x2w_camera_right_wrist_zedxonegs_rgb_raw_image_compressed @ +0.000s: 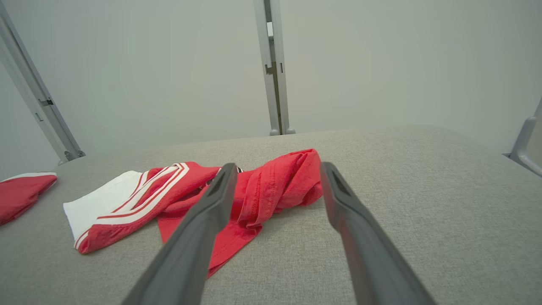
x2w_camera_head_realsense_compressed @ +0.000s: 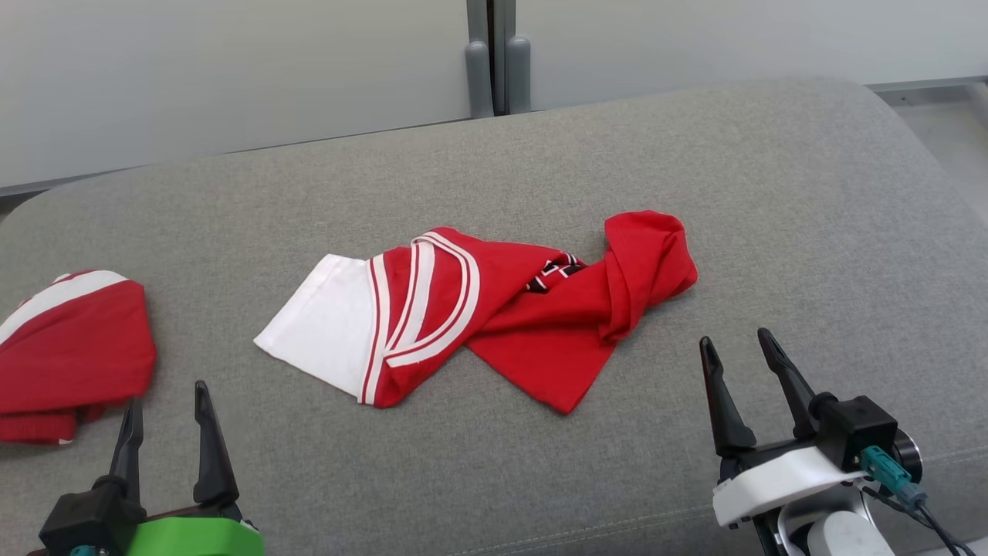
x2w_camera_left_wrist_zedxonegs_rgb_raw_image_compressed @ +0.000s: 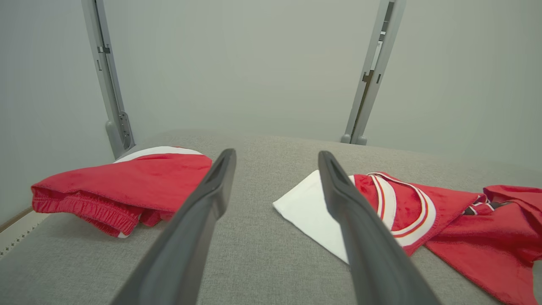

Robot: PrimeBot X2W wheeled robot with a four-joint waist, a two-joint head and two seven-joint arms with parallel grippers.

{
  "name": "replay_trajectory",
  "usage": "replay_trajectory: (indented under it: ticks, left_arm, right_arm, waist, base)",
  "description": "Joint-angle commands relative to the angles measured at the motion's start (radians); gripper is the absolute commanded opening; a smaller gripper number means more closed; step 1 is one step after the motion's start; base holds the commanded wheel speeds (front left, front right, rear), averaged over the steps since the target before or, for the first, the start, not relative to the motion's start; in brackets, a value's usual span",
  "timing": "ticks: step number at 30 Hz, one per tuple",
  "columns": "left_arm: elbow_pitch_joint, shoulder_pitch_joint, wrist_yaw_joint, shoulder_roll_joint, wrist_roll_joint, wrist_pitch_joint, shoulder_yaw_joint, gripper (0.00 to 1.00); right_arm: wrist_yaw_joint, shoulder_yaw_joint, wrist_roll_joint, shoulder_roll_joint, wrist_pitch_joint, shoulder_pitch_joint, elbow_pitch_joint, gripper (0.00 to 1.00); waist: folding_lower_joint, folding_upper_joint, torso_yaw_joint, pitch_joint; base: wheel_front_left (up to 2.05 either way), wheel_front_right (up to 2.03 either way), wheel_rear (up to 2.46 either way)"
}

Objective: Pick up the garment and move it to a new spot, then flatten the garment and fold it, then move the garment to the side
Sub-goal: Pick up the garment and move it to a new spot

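Folded red pile (x2w_camera_head_realsense_compressed: 73,347) sits at nine o'clock, likely set aside, left gripper (x2w_camera_head_realsense_compressed: 168,394) spread and empty at seven, crumpled garment (x2w_camera_head_realsense_compressed: 478,309) lies mid-cushion (x2w_camera_head_realsense_compressed: 772,193), right gripper (x2w_camera_head_realsense_compressed: 735,338) spread at four, both seemingly poised for the pickup.

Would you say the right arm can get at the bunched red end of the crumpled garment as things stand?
Probably yes: the right gripper stands open near the garment's bunched red end, with bare grey cushion between them and nothing across the path.
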Motion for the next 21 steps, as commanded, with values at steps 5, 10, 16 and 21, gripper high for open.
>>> replay_trajectory:
  ticks: [5,10,16,21]
  left_arm:
    - [-0.008,0.033,0.006,-0.002,0.013,-0.008,-0.002,1.0]
    - [-0.009,0.026,-0.001,-0.004,0.014,-0.007,-0.01,1.0]
    - [-0.005,0.017,-0.003,-0.005,0.013,-0.006,-0.014,1.0]
    - [0.0,0.011,0.005,-0.007,0.015,-0.006,-0.017,1.0]
  right_arm:
    - [0.0,-0.015,-0.009,-0.003,-0.002,0.037,-0.014,1.0]
    - [0.0,-0.011,-0.009,-0.003,-0.002,0.04,-0.015,1.0]
    - [0.0,-0.009,-0.01,-0.003,-0.002,0.031,-0.018,1.0]
    - [0.0,-0.013,-0.009,-0.003,-0.002,0.029,-0.016,1.0]
  waist:
    - [0.0,0.0,0.013,-0.021]
    - [0.0,0.0,0.01,-0.02]
    - [0.0,0.0,0.007,-0.013]
    - [0.0,0.0,0.01,-0.008]
  base:
    - [0.0,0.0,0.0]
    - [0.0,0.0,0.0]
    - [0.0,0.0,0.0]
    - [0.0,0.0,0.0]
